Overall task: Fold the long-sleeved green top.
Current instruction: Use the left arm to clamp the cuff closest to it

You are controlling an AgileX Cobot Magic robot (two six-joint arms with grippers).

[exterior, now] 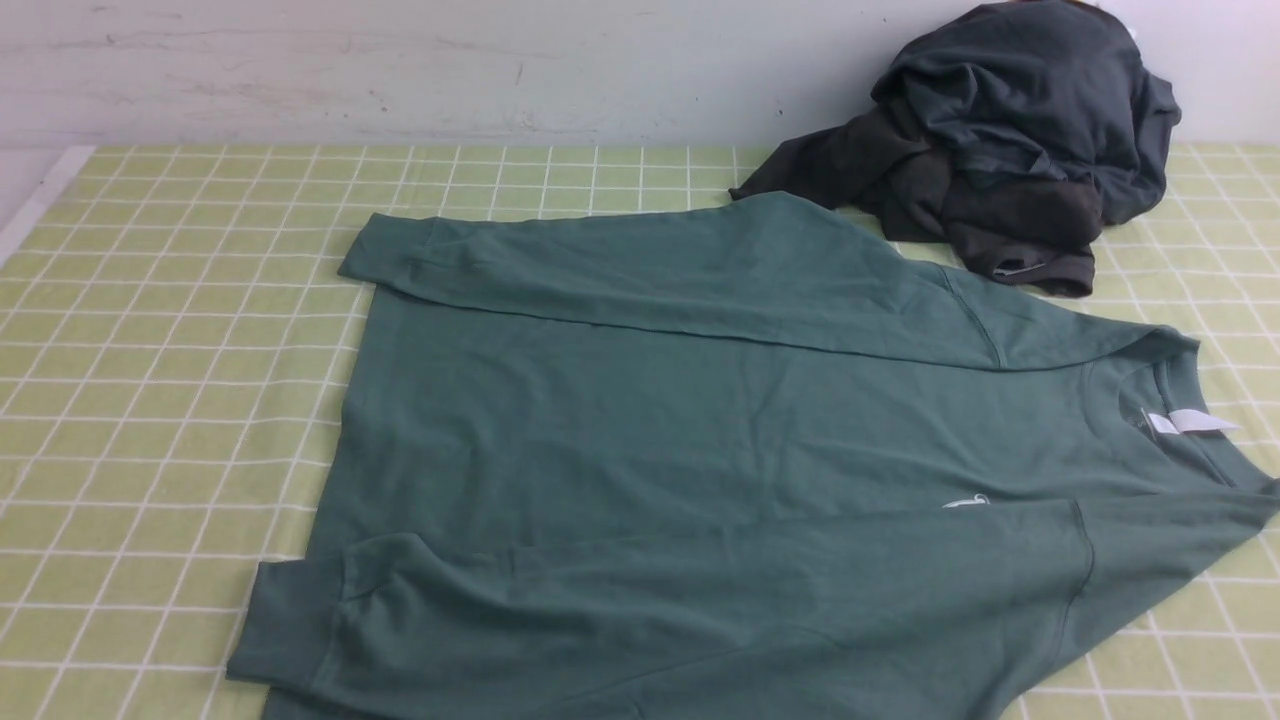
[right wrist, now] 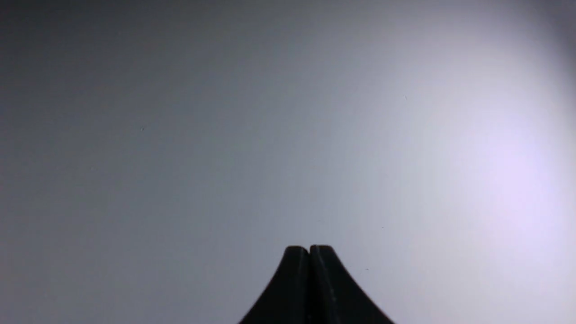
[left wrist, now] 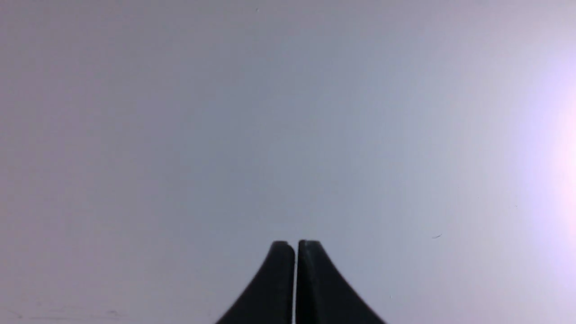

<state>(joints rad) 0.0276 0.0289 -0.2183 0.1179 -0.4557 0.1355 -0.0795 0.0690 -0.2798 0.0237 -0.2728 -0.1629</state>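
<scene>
The green long-sleeved top (exterior: 700, 450) lies flat across the checked table, neck to the right with its white label (exterior: 1185, 421) showing. Both sleeves are folded in over the body, the far sleeve (exterior: 650, 275) along the back edge and the near sleeve (exterior: 650, 600) along the front. Neither arm appears in the front view. My left gripper (left wrist: 295, 243) is shut, its black fingers pressed together against a plain grey-white surface. In its own wrist view my right gripper (right wrist: 309, 247) is likewise shut with nothing in it, facing the same kind of blank surface.
A heap of dark charcoal-grey garments (exterior: 1000, 140) sits at the back right, touching the top's far shoulder. The yellow-green checked tablecloth (exterior: 170, 380) covers the table; a white wall (exterior: 450, 70) runs behind it. The table's left edge (exterior: 40, 200) shows at far left.
</scene>
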